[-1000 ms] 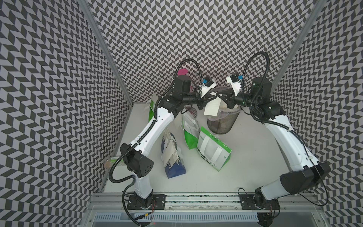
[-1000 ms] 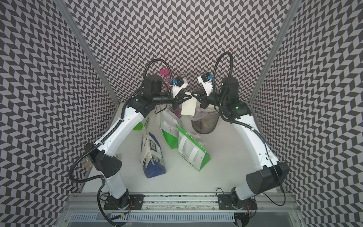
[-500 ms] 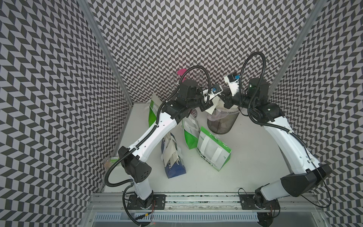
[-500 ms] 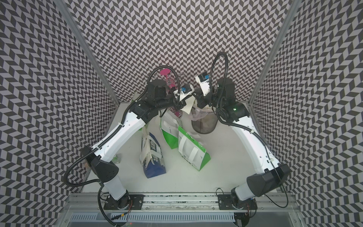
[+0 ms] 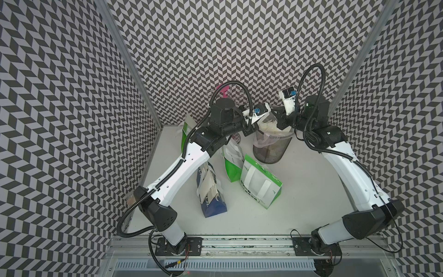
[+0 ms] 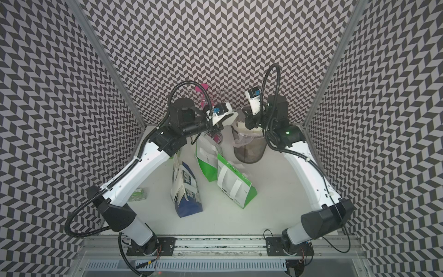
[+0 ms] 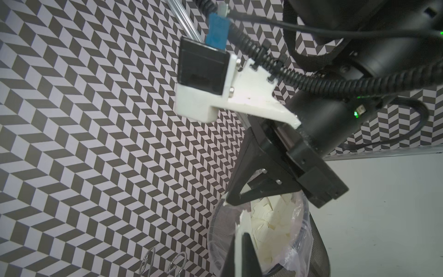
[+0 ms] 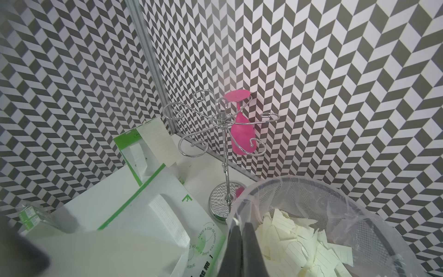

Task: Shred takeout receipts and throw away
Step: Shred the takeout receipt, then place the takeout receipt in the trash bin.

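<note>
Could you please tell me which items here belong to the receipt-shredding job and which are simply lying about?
Job: torn receipt pieces; lined mesh bin; receipt strip in left fingers; whole receipt.
Lying about: pink glass; wire rack; green bags; blue bag.

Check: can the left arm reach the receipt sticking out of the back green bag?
Probably, once it lets go: the receipt stands clear above the bag, nothing over it. But the left gripper is shut on a torn piece over the bin.
</note>
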You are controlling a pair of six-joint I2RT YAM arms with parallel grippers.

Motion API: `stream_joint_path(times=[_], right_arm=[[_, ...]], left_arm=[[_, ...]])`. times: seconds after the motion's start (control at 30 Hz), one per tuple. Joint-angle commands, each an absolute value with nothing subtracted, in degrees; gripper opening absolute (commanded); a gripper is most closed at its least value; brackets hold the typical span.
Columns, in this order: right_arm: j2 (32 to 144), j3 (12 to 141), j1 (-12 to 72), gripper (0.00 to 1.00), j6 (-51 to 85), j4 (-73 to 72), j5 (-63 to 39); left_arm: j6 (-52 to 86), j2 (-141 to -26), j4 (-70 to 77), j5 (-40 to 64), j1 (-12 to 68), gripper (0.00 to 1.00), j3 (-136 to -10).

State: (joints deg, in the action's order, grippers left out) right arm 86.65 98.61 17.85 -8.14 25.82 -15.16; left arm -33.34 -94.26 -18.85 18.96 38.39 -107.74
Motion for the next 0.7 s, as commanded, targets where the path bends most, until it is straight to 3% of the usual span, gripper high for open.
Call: stream_joint_path(times=[0.0,0.23,0.43,0.53,0.67], right_arm=[[85.3,96.5,14.8,0.0,-8.9,21.2,-15.1],[90.4,96.3,9.1,0.02,-11.7,19.0,-20.3],[97.9,100.4,7.5,0.47,-16.0,21.9,-25.1],[101.8,104.0,7.0,0.55,-17.4,24.3,-25.3],[103.6,107.8,6.7,0.59,-17.7,26.2,-28.1]], left_arm=[[-27.8,-92.7,-16.0,22.3,36.3,0.0,-108.4],[-19.7,-94.9,-17.5,27.4,33.6,0.0,-110.6],[-14.5,-97.8,-16.8,30.1,32.9,0.0,-111.3],[-13.2,-99.9,-16.5,30.8,32.9,0.0,-112.2],[-11.8,-102.7,-16.3,30.7,32.5,0.0,-114.2]])
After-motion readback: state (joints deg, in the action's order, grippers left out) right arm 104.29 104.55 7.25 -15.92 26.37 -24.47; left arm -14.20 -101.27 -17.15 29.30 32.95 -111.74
